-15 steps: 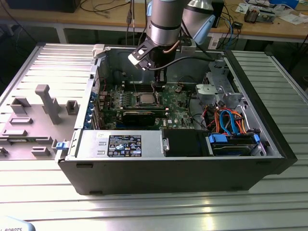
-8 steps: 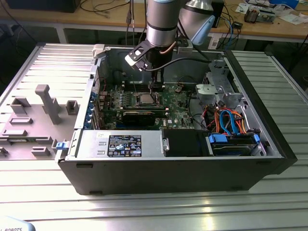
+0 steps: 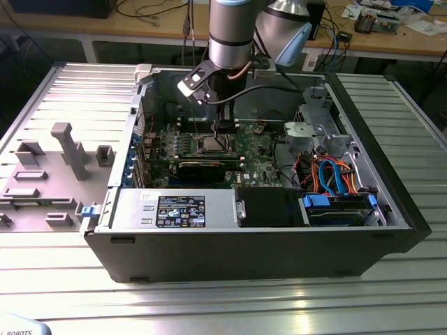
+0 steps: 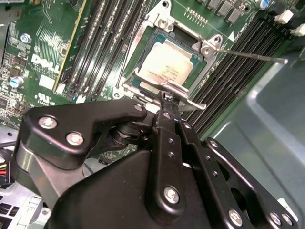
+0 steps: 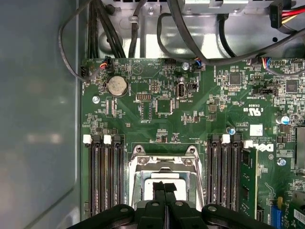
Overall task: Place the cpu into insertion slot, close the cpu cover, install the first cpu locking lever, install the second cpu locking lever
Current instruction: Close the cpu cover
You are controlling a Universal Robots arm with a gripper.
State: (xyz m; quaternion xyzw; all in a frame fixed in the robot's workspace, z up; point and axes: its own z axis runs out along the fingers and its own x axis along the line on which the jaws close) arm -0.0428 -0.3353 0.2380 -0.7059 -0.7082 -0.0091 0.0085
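Pincer (image 4: 164, 97) closed narrow, empty, tips at cpu cover (image 4: 143, 88) edge; cpu (image 3: 214, 144) seated beneath, mid-frame in exterior view. Cover judged thin, stiff, light: press at front tab.

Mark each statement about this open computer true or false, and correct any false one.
1. The cpu shows through the window of the cpu cover. True.
2. The gripper is wide open. False: its fingers are shut together.
3. The gripper hangs outside the computer case. False: it is inside the case, at the cpu cover's edge.
4. A round coin battery sits on the green motherboard. True.
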